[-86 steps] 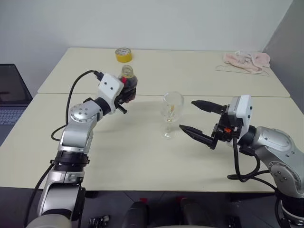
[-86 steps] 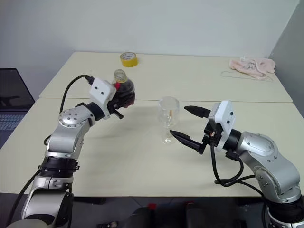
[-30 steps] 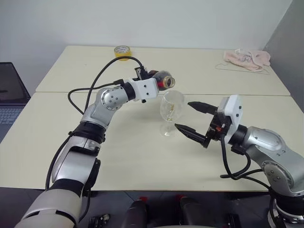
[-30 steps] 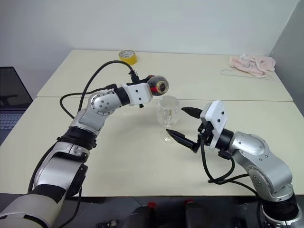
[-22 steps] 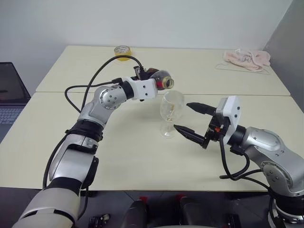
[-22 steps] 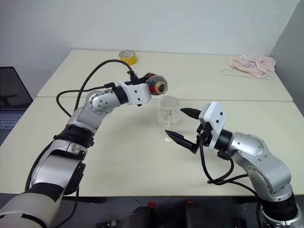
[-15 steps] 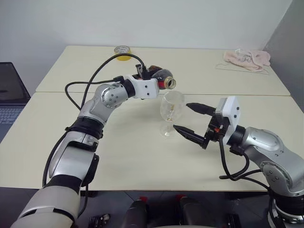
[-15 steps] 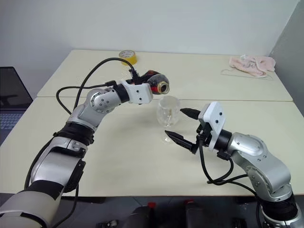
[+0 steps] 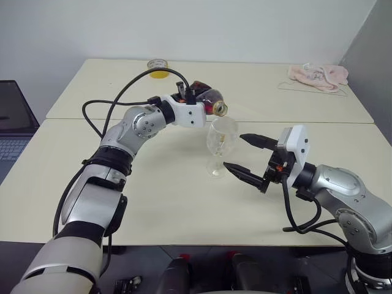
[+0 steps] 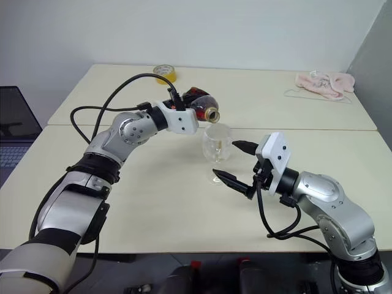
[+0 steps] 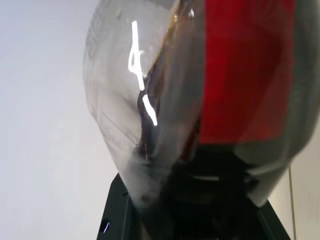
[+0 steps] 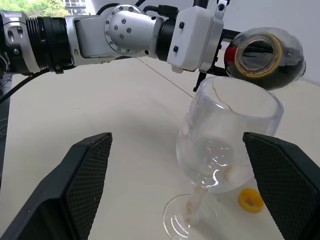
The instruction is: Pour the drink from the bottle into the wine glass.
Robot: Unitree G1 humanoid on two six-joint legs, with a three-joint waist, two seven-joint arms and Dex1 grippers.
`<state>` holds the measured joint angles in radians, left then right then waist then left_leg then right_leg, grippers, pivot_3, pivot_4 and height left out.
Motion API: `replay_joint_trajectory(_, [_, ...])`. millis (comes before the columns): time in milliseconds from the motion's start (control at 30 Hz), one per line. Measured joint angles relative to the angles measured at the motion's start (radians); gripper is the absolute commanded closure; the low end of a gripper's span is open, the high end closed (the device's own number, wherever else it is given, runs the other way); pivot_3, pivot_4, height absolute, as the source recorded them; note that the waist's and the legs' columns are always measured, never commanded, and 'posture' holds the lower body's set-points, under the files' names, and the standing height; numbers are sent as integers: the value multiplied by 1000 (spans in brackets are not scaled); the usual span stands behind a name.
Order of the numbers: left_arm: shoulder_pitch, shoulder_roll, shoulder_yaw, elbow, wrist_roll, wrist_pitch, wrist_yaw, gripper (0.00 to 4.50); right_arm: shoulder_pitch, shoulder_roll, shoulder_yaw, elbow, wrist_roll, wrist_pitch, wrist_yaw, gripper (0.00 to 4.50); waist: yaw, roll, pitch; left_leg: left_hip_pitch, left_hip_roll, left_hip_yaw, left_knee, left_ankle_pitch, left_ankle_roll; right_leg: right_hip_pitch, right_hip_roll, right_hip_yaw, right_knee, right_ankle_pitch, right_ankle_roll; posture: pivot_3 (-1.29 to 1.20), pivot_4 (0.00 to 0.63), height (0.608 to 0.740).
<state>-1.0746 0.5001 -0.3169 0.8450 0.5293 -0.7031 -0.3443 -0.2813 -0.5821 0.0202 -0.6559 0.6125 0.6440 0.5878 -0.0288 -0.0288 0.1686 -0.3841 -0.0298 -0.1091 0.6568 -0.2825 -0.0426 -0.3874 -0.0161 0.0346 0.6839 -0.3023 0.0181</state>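
Note:
My left gripper is shut on the bottle, which lies tipped on its side in the air. Its open mouth hangs just above the far rim of the wine glass. The dark drink sits in the bottle's belly beside the red label. I see no stream leaving the mouth. The glass stands upright on the table, with only amber traces in its bowl. My right gripper is open, level and just right of the glass, with nothing between its fingers.
A yellow cap lies on the table beside the glass foot. A yellow tape roll sits at the far edge, a pink cloth at the far right. A laptop stands off the table's left side.
The left arm has carried the bottle from upright at the left over to the glass and tipped it. In the last second it rolled slightly further, keeping the mouth just above the rim. The right gripper stayed still.

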Motion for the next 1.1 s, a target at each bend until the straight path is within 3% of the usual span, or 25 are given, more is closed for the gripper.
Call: replay_joint_trajectory(1100, [-37,25,-34,20,74,-50,99,3709,-1,2,1,-7,0,0,-4,0,0,0,0,-1,-2,0,4,-2,4,-1,-1,0,4,0,0,0,150,740])
